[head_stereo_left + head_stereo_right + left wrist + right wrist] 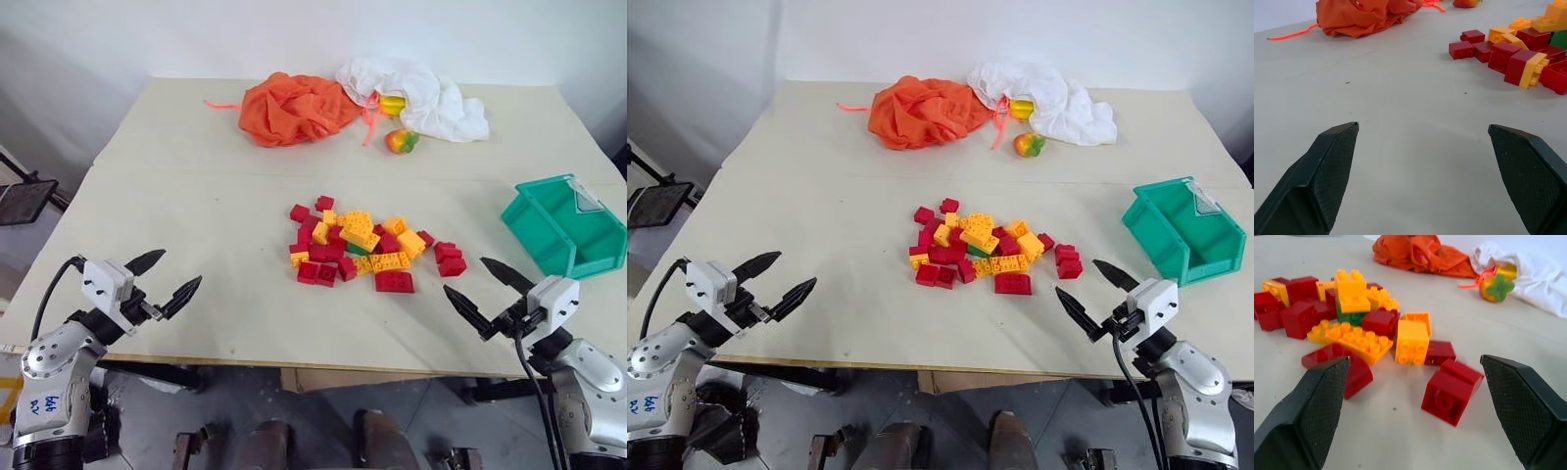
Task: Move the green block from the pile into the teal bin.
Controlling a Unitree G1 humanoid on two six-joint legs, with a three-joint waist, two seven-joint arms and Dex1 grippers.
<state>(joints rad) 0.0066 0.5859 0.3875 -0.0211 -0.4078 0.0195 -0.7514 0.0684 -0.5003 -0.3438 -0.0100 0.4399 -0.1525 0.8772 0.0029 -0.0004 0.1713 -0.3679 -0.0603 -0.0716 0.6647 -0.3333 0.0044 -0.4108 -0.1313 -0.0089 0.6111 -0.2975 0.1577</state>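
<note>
- Head views: the green block [357, 249] sits in the middle of the pile [364, 250], half buried under a yellow brick [359, 229], on the table [216, 245]. The left gripper [165, 278] and right gripper [484, 290] hover near the table's front edge, jaws wide and empty, well apart from the pile. The teal bin [563, 224] stands to the right.
- Left wrist view: the green block [1560, 39] lies far beyond the spread jaws.
- Right wrist view: the green block [1350, 317] lies ahead between the jaws' lines, behind yellow bricks.
</note>
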